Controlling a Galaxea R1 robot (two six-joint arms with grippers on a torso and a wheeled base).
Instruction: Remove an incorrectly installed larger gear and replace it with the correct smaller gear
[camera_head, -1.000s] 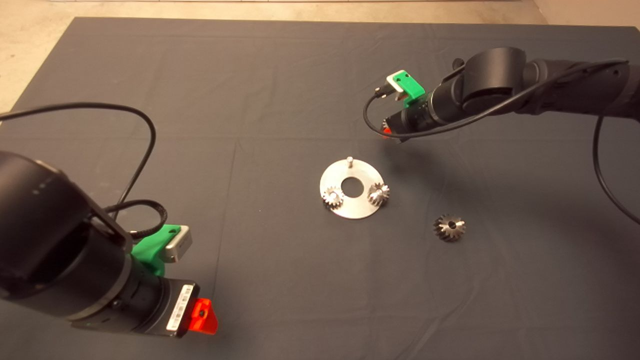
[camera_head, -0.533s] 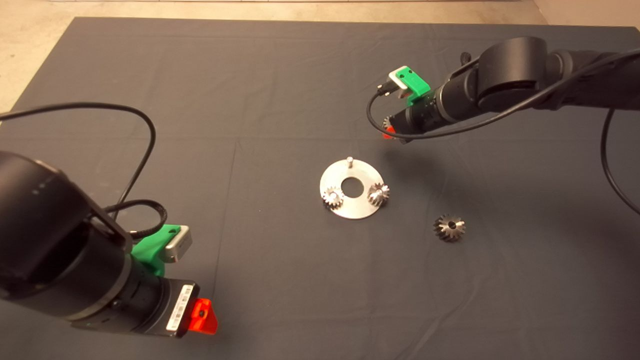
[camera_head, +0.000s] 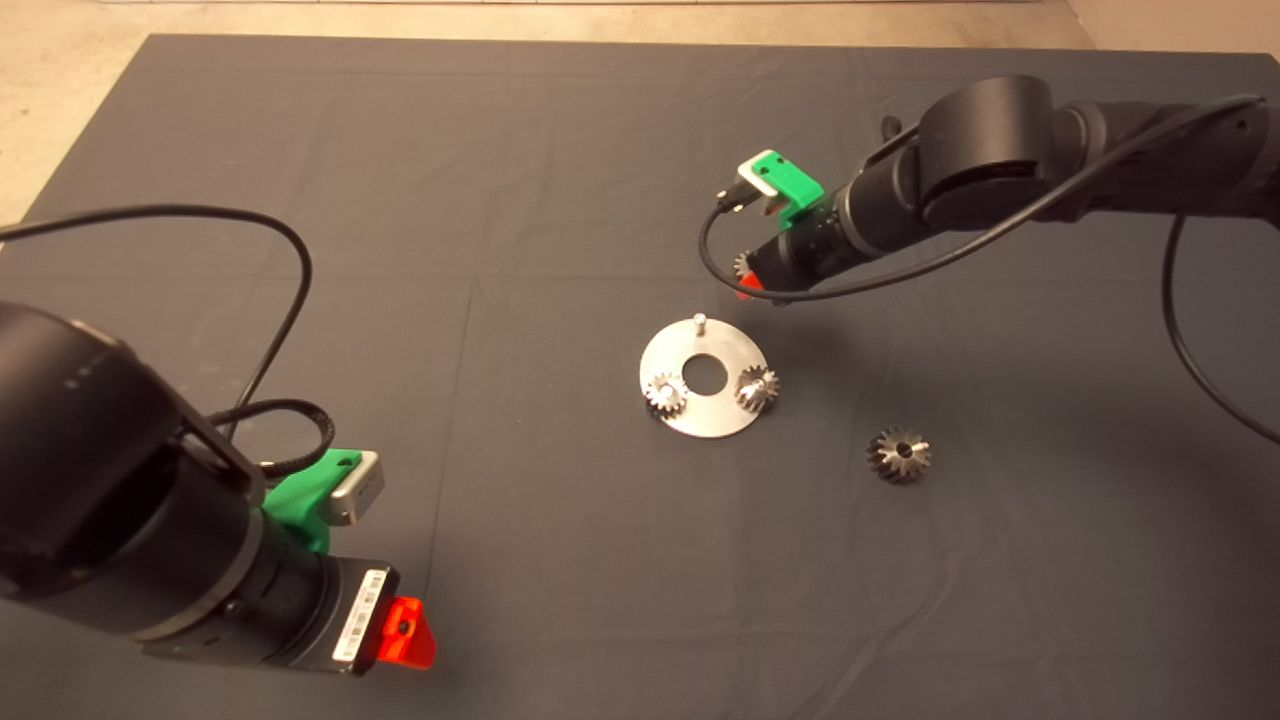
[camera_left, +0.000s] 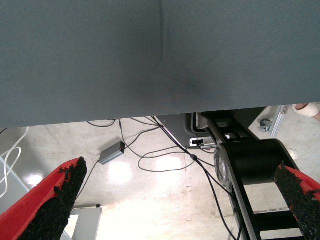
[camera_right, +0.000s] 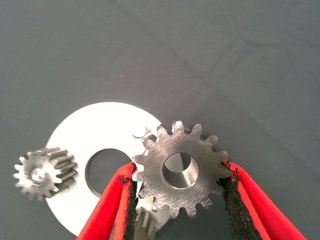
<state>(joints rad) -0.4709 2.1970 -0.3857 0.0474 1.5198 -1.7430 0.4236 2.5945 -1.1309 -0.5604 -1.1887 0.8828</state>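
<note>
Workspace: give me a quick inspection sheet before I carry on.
Surface: dark mat, creased.
Job's things: smaller gear in right gripper, near the bare pin on the round plate; larger gear lies loose on the mat.
Clutter: two silver gears on the plate.
Grippers: left gripper open, parked at the lower left.
Cables: black cable across the mat.
Surroundings: floor, cables.

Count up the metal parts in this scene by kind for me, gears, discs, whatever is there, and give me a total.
Small straight-toothed gears: 3, the smaller gear held by the right gripper, two silver gears on the disc.
Flared gears: 1, the larger gear on the mat.
Round discs: 1, the steel disc, with a bare pin.
Total: 5.
</note>
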